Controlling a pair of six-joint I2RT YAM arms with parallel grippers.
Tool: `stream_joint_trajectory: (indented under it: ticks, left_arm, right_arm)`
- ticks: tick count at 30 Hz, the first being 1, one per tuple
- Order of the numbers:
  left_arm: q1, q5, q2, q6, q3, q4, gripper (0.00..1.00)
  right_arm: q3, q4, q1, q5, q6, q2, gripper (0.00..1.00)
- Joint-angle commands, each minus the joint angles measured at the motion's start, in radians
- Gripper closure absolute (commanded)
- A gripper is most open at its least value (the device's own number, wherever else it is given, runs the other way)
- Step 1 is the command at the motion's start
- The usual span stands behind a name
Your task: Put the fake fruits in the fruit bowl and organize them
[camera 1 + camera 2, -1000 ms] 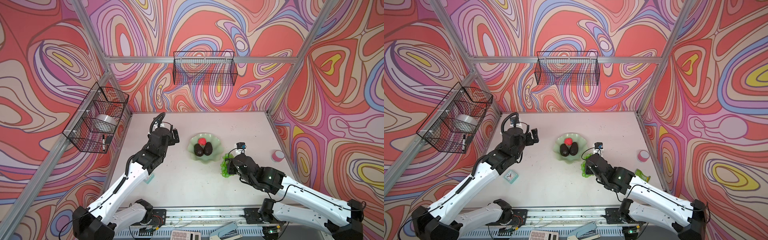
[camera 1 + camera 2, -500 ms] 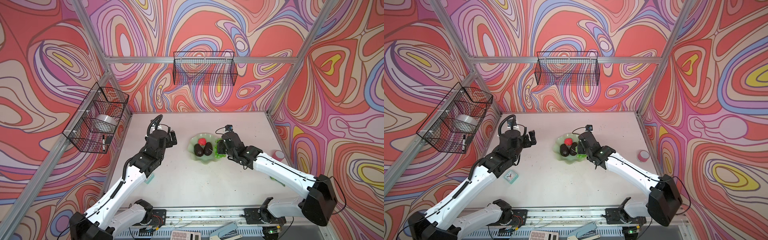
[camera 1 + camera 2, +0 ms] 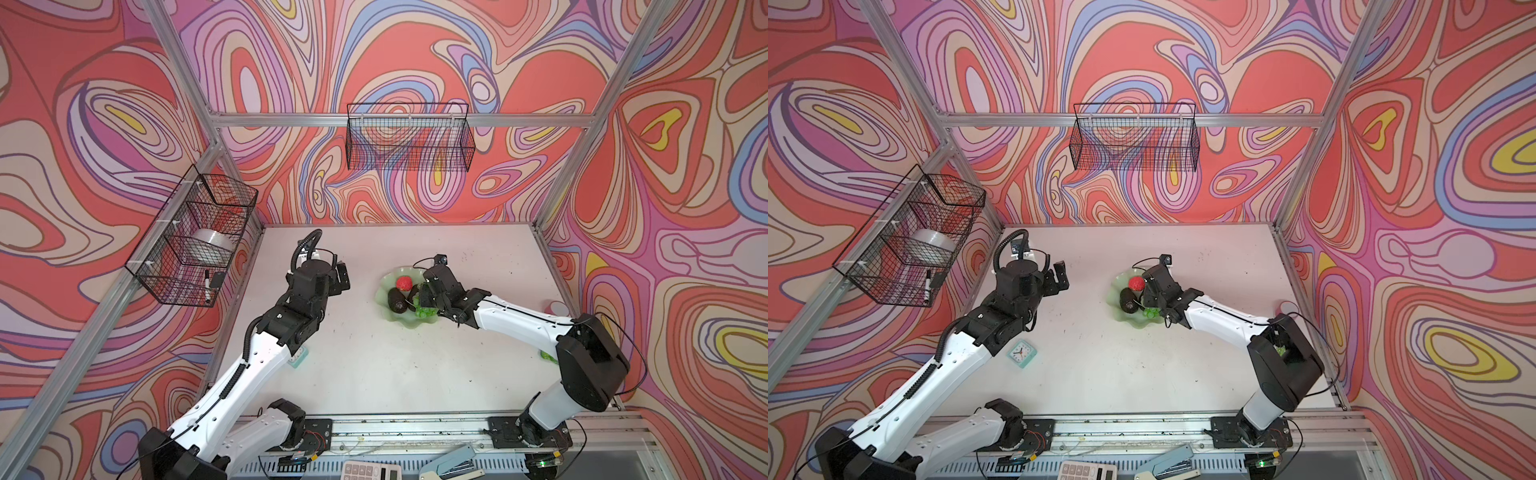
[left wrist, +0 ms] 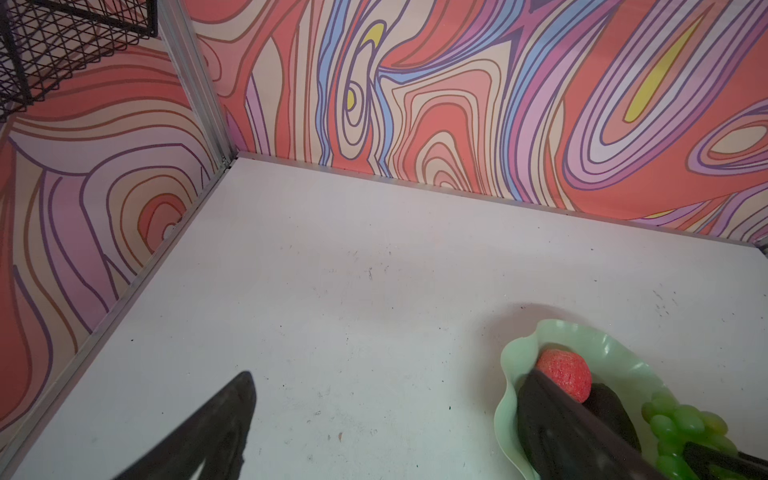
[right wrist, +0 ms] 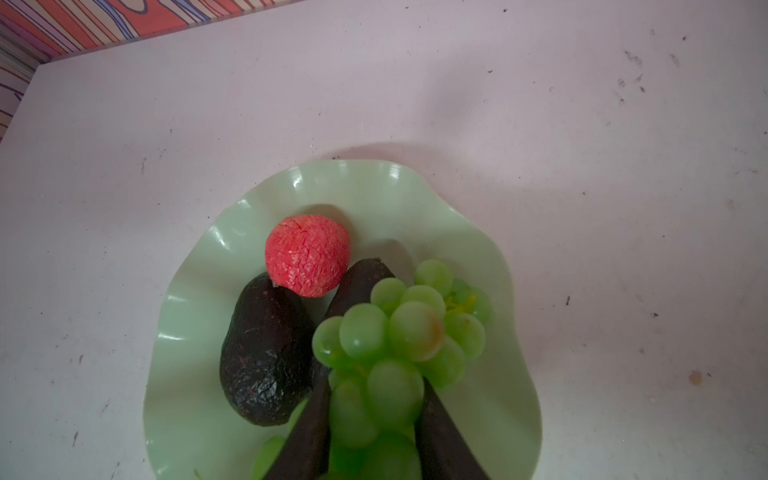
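Observation:
The pale green fruit bowl (image 3: 384, 291) (image 5: 199, 257) sits mid-table and holds a round red fruit (image 3: 403, 283) (image 5: 307, 253) and two dark avocados (image 3: 397, 300) (image 5: 266, 353). The avocado (image 5: 361, 274) on the grapes' side is partly hidden behind the grapes. My right gripper (image 3: 426, 299) (image 5: 376, 390) is over the bowl's right half, shut on the green grapes (image 5: 399, 328) (image 3: 1150, 312), whose lower end hangs in the bowl. My left gripper (image 3: 343, 278) (image 4: 386, 415) hovers open and empty to the left of the bowl (image 4: 507, 374).
A teal clock (image 3: 1021, 353) lies under the left forearm. A pink-and-white cylinder (image 3: 559, 308) and a green packet (image 3: 547, 356) sit near the right wall. Black wire baskets hang on the back wall (image 3: 409, 141) and the left wall (image 3: 195, 237).
My right gripper has carried the grapes from above the table at the bowl's front right across and down over the bowl. The left arm has drawn back slightly.

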Motion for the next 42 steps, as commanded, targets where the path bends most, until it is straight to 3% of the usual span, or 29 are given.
stream_joint_trajectory:
  ticks: [1,7,15,22,24,25,31,34,39,42]
  left_arm:
    - [0.013,-0.009,-0.003,0.012,-0.009,-0.012,0.00]
    - [0.018,-0.002,0.000,0.009,-0.011,-0.009,0.00]
    - [0.024,-0.001,-0.011,0.011,-0.017,-0.009,0.00]
    - [0.030,-0.015,-0.028,0.016,-0.031,0.002,0.00]
    - [0.032,-0.034,-0.039,0.028,-0.047,0.017,0.00]
    - [0.033,-0.046,-0.044,0.037,-0.056,0.017,0.00]
    - [0.034,-0.227,-0.047,0.124,-0.163,0.151,0.00]
    - [0.034,-0.294,-0.025,0.201,-0.277,0.311,0.00]
    - [0.053,-0.304,-0.006,0.323,-0.522,0.649,0.00]
    - [0.125,-0.221,-0.014,0.304,-0.629,0.780,0.00]
  right_arm:
    - [-0.004,0.046,-0.007,-0.013,0.046,0.010,0.61]
    - [-0.005,0.039,-0.007,-0.027,0.062,0.024,0.41]
    - [0.013,0.036,-0.007,-0.029,0.066,0.027,0.27]
    - [0.030,0.043,-0.008,0.007,-0.051,-0.063,0.15]
    - [0.030,0.047,-0.019,0.016,-0.099,-0.115,0.03]
    - [0.026,0.055,-0.031,0.015,-0.127,-0.138,0.02]
    - [-0.110,0.163,-0.172,0.091,-0.310,-0.292,0.02]
    - [-0.265,0.330,-0.288,0.117,-0.382,-0.368,0.02]
    - [-0.436,0.501,-0.430,0.241,-0.452,-0.392,0.02]
    - [-0.526,0.653,-0.461,0.316,-0.485,-0.349,0.02]
